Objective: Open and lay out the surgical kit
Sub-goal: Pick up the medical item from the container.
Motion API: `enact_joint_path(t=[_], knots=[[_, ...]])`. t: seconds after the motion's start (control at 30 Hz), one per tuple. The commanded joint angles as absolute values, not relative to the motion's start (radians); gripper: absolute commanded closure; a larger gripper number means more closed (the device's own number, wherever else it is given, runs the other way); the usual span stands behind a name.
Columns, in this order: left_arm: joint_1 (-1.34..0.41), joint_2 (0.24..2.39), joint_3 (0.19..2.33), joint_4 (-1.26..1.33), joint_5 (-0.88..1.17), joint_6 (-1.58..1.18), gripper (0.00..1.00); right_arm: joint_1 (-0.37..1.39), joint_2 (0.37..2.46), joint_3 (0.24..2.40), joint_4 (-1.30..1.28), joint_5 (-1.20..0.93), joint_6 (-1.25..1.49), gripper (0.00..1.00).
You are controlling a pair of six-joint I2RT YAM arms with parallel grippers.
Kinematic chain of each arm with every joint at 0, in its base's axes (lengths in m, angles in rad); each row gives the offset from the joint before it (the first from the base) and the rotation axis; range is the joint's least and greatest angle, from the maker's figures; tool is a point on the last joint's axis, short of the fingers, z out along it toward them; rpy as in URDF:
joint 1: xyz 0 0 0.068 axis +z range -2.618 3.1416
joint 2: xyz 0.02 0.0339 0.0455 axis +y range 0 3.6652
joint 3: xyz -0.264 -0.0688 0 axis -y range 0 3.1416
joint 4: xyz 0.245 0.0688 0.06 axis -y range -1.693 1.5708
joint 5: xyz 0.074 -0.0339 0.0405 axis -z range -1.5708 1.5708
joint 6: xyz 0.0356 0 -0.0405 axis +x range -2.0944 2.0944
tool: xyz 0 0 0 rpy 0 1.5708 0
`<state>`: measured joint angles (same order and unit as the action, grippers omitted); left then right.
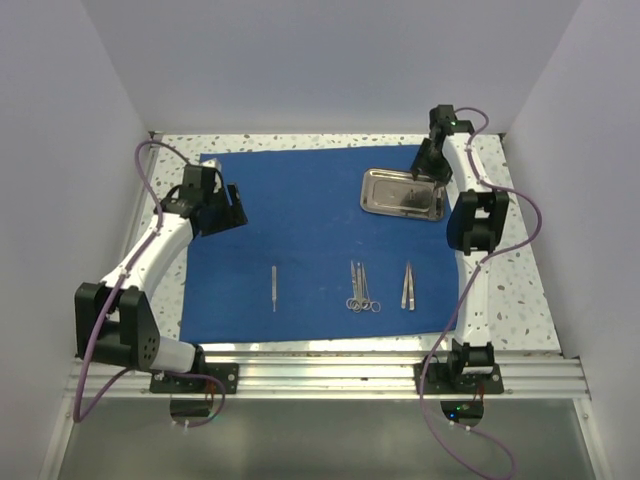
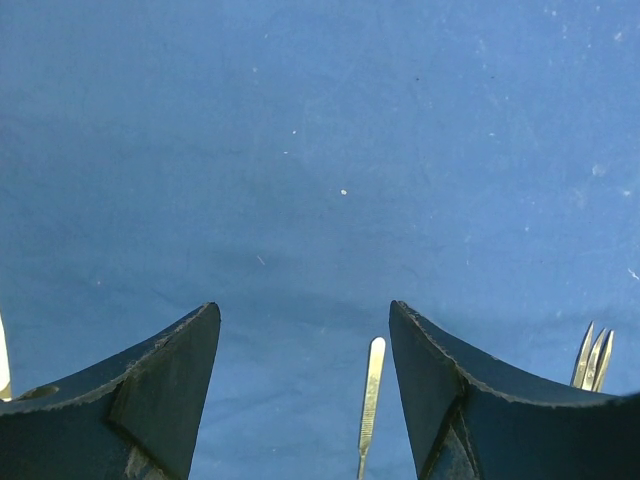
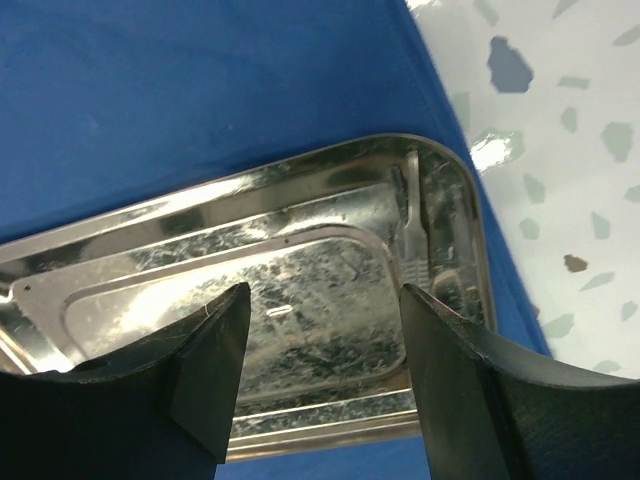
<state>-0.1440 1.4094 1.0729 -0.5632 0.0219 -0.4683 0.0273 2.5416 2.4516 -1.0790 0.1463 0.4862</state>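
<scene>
Hovering above a royal-blue cloth wrap (image 1: 300, 230) spread flat across the speckled table (image 1: 515, 290), two robot arms stand over a set of surgical instruments that looks almost fully laid out. A slim silver tool (image 1: 273, 288), ring-handled scissors and forceps (image 1: 361, 288) lying side by side, and tweezers (image 1: 408, 286) form a row along the near part of the cloth. Each group is apart from the next, and all run lengthwise away from the arms' bases. The small steel tray (image 1: 402, 192) sits on the far right part of the cloth and appears to hold a slim metal tool at its right end, though its mirror finish throws reflections that make this hard to confirm. The right end effector (image 1: 428, 170) hangs just over the tray's far right end with its jaws wide apart, gripping nothing. The left end effector (image 1: 228, 205) is poised over bare cloth at the far left, likewise spread open and empty. Judged from this layout, unwrapping is done and unloading nearly so. What is left seems to be little more than emptying the tray, final tidying and pulling the arms clear.
</scene>
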Motion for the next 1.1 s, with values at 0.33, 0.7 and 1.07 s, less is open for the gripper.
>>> enact_joint_path(t=[0.33,0.7,1.07], knots=[[-0.146,1.473,1.114,-0.545,0.02,-0.514,0.28,-0.025,2.553,2.457,-1.068,0.241,0.423,0.39],[-0.147,1.512,1.163,-0.569,0.017,-0.476,0.28,-0.028,2.594,2.439,-1.031,0.199,0.454,0.52],[-0.147,1.563,1.218,-0.597,0.014,-0.41,0.29,-0.022,2.599,2.387,-0.999,0.172,0.489,0.58]])
